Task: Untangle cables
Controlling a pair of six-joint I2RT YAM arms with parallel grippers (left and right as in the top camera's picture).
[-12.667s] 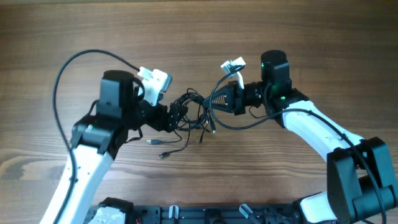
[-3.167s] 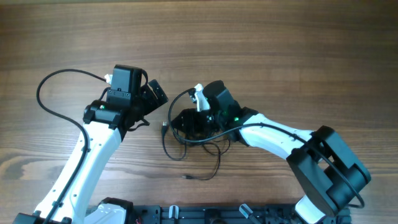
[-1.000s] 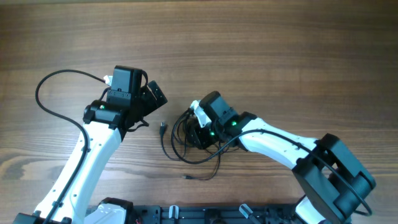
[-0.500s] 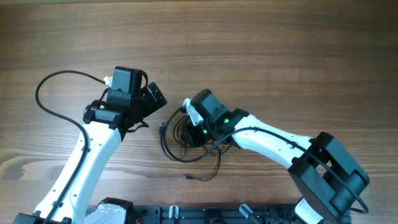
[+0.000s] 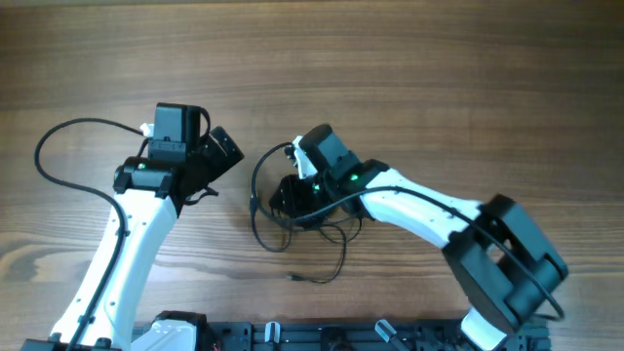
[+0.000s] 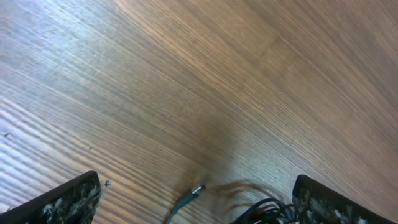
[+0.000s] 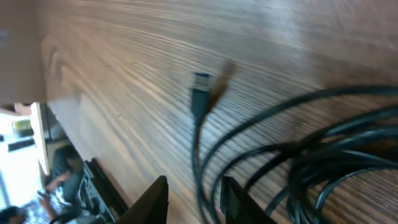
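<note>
l gripper (image 5: 222,156) is wide open w/ nothing in it. it has backed off to the left since half a sec ago and now sits well apart from the pile. its wrist cam shows bare wooden table (image 6: 186,74) betw the fingers, w/ just a plug tip (image 6: 186,198) and a bit of cord at the bottom edge.

r gripper (image 5: 291,191) is down on the cables (image 5: 310,218), which lie clumped near mid-table under and just beside it. jaws are nearly closed w/ a narrow gap. in the r wrist view one cord runs from a usb plug (image 7: 200,84) straight down betw the fingers (image 7: 155,202). the gap looks wider than the cord, so can't tell if it's actually pinched.

what's changed: the r wrist has nudged up and over a little, and the r arm's own cable now bows out in a big arc (image 5: 255,183) to the left of the clump, more open than a moment ago. a loose end (image 5: 295,277) lies apart, nearer the robot's base, same as before.

my read: one strand is starting to work free, but the bulk is still one knot, so lots left. w/ the l arm pulled away nothing pins the clump, so a pull by the r could drag the whole lot along.
</note>
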